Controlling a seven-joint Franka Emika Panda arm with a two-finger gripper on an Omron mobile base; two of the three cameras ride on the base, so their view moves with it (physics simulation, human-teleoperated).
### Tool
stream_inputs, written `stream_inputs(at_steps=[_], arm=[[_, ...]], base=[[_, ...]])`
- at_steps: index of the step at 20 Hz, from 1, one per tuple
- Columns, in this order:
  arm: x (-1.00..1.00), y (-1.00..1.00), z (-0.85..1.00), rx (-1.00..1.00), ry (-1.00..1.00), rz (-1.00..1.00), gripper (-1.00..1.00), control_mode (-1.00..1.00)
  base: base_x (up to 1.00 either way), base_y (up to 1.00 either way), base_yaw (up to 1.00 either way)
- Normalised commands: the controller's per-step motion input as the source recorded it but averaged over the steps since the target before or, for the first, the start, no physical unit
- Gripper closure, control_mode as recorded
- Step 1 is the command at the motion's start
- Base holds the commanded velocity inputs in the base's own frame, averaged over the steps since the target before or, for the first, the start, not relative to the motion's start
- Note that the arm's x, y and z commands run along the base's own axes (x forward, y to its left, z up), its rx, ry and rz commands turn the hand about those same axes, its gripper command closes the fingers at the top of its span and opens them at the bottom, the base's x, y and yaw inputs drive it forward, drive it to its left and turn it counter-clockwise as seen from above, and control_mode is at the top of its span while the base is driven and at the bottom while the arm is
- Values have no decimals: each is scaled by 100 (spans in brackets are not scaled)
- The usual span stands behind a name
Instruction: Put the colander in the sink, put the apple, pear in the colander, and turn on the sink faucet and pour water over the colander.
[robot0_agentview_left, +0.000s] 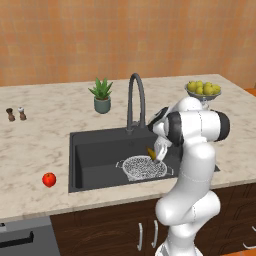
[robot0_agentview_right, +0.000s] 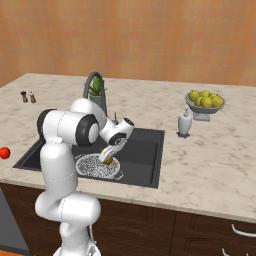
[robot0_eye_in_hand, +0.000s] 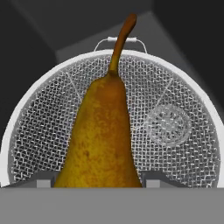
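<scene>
Pear (robot0_eye_in_hand: 103, 135) above colander (robot0_eye_in_hand: 183, 100) in sink (robot0_agentview_left: 95, 155)

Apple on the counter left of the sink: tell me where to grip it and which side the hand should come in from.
Grip the apple across its widest middle, coming straight down from above. It is small, round and sits free on the flat counter, with nothing beside it, so any finger direction probably works. The near sink edge lies to its right, so fingers set front-to-back should avoid that rim.
</scene>
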Motion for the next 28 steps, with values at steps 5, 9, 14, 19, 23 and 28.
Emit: stream_inputs(at_steps=[5, 9, 14, 19, 23, 28], arm=[[0, 26, -34, 8, 0, 1, 100, -100], [0, 13, -31, 7, 0, 2, 100, -100], [0, 18, -28, 2, 0, 2, 100, -100], [0, 19, -19, 0, 1, 2, 100, -100], [0, 11, -17, 0, 1, 1, 100, -100], [0, 3, -13, 0, 0, 0, 100, -100]], base=[[0, 0, 0], [0, 0, 0], [0, 0, 0], [0, 0, 0], [0, 0, 0], [0, 0, 0]])
